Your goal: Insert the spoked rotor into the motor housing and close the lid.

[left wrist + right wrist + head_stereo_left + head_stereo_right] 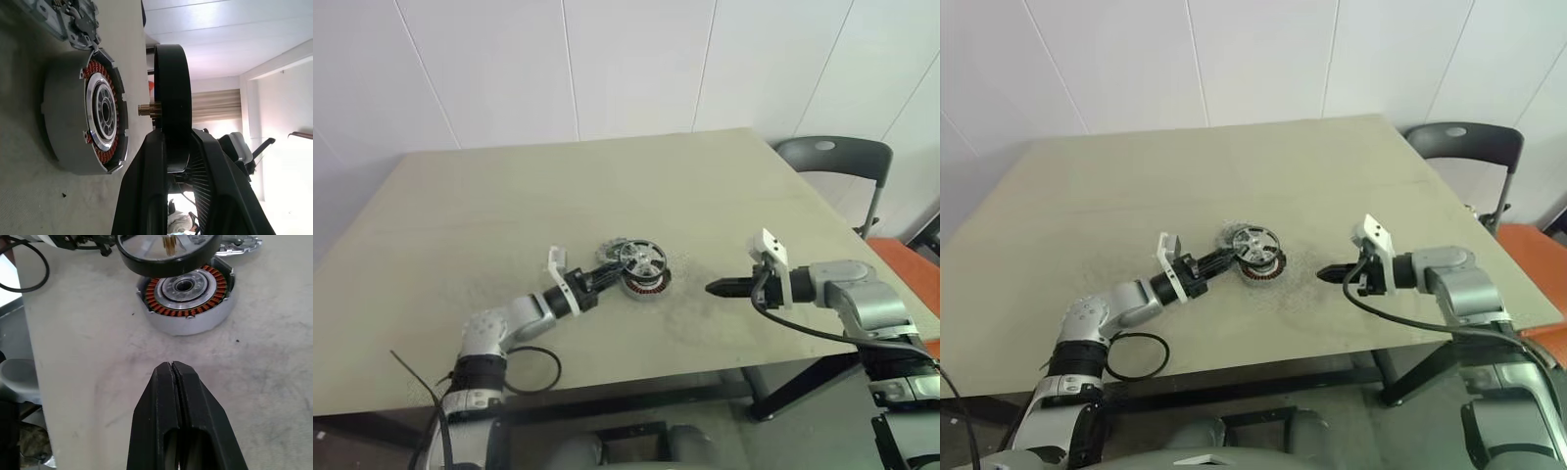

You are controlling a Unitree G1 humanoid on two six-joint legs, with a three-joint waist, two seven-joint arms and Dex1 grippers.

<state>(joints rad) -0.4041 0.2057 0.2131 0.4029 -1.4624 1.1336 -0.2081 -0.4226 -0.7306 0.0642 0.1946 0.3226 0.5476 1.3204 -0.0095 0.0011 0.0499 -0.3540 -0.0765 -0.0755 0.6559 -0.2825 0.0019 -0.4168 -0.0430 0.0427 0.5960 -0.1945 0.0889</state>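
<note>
Copper windings ring the central hole of the motor housing (187, 294), which sits on the bench (509, 206), and the spoked rotor (641, 258) hangs just above it, pinched at its black rim by the jaws of the left gripper (607, 277), its brass shaft not yet in the hole. To seat it well, I judge the shaft must line up square over that hole before lowering, or it could catch the windings. Beside the housing lies the lid (612, 251); the right gripper (717, 288) waits apart from the housing, jaws closed on nothing.
</note>
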